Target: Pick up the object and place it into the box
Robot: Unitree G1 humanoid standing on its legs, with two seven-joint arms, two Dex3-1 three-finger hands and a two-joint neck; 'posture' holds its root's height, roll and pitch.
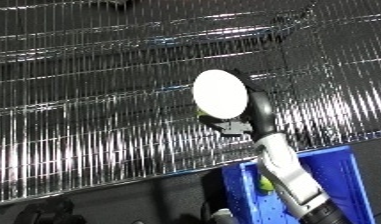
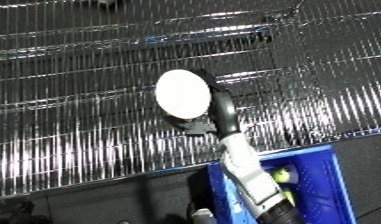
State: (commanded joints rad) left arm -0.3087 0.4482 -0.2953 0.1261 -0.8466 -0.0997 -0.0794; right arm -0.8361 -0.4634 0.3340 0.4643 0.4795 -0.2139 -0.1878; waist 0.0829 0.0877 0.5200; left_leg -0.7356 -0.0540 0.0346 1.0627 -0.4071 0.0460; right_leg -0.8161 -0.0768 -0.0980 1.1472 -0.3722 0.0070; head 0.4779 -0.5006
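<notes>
Disc, white and round, held up in the curled right hand over the wire shelf; carrying step, I judge; next, lowering into the blue bin beneath the forearm.

A bin sits at lower right, just in front of a wire shelf. The right robot hand rises from above the bin, holding a round object over the shelf.
</notes>
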